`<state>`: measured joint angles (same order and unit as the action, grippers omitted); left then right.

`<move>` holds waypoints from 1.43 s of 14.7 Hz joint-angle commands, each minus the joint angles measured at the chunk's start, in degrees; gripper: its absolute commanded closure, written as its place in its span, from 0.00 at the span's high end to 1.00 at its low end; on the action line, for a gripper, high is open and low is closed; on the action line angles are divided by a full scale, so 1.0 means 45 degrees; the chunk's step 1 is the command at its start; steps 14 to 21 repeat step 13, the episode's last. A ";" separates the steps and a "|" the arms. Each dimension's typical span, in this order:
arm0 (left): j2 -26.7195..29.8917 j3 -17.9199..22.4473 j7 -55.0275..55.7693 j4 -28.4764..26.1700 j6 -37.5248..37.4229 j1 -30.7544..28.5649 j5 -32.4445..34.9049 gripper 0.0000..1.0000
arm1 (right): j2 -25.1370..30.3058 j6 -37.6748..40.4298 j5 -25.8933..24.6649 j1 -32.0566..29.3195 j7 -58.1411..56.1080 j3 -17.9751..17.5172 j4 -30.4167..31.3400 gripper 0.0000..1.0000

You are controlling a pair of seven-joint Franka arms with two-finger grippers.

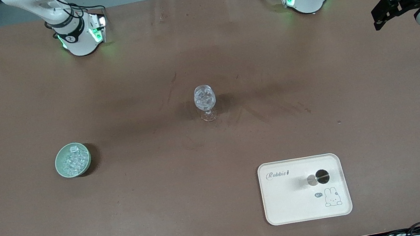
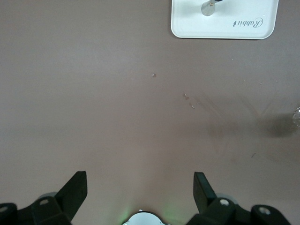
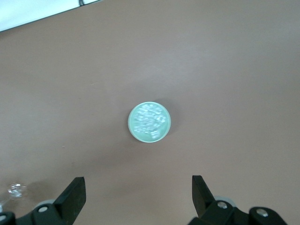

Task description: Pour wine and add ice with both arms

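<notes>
Green bowl (image 1: 72,160), clear ice (image 1: 72,161)

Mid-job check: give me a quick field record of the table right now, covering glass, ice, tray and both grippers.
glass: stemmed glass upright at mid-table, clear cubes inside
ice: heaped in a green bowl toward the right arm's end, nearer the front camera than the glass
tray: white rabbit tray nearest the front camera, toward the left arm's end; a small stemmed vessel with a dark top stands on it
left gripper: jaws open, empty, raised over bare table
right gripper: jaws open, empty, raised, with the bowl of ice in its view
</notes>
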<state>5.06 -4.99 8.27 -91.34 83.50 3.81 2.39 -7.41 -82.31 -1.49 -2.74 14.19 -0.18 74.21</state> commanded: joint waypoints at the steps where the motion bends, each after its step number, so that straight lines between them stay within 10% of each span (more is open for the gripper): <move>1: 0.0457 0.0034 0.0467 -0.0289 -0.0080 0.0150 -0.0081 1.00 | 0.1176 -0.0419 -0.0078 -0.0369 -0.0555 0.0097 0.1630 1.00; 5: 0.0321 0.0053 0.0349 -0.0055 -0.0061 0.0091 -0.0414 1.00 | 0.2330 -0.1670 -0.0059 -0.0388 -0.1352 0.0138 0.3449 1.00; 21: 0.0164 0.0151 0.0330 0.0121 0.0076 0.0052 -0.0433 1.00 | 0.2214 -0.0811 0.0097 -0.0662 -0.2391 0.0118 0.2629 1.00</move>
